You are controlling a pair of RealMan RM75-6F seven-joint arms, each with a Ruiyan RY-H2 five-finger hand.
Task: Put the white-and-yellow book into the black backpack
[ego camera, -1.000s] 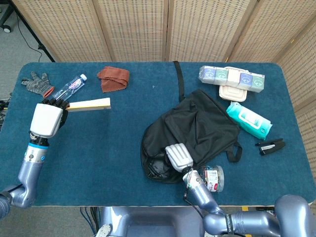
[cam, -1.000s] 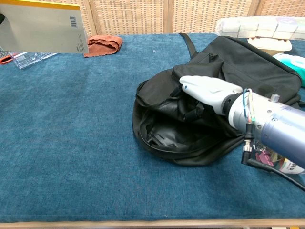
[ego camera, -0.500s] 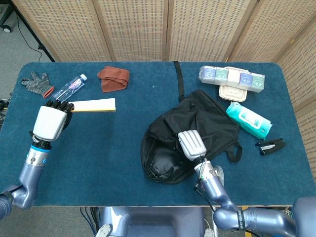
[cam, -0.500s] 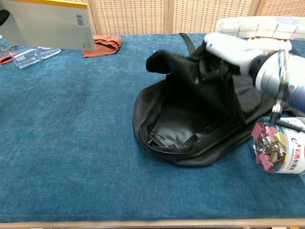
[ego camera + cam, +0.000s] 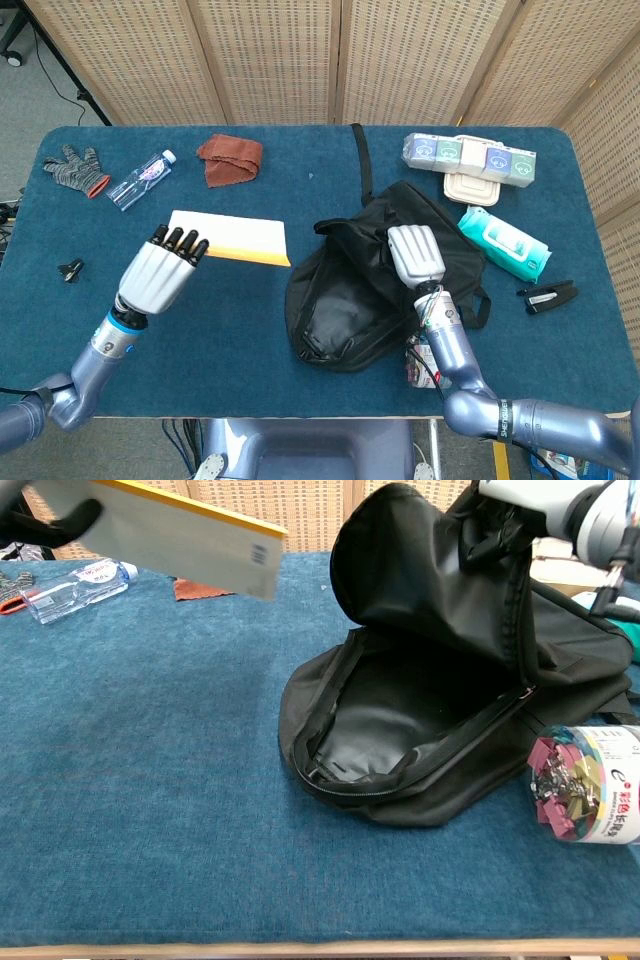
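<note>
Gripping the white-and-yellow book by its near-left end, the left hand holds it above the table; the book juts toward two o'clock from the hand, short of the black backpack. At three o'clock, the right hand grips the backpack's flap, holding the mouth open.

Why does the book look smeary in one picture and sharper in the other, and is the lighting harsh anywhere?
Chest view: the white-and-yellow book is streaked by motion blur, and the right hand looks washed out and is cut off by the frame edge. Head view: the book and black backpack are crisp under soft, even light with faint shadows.
</note>
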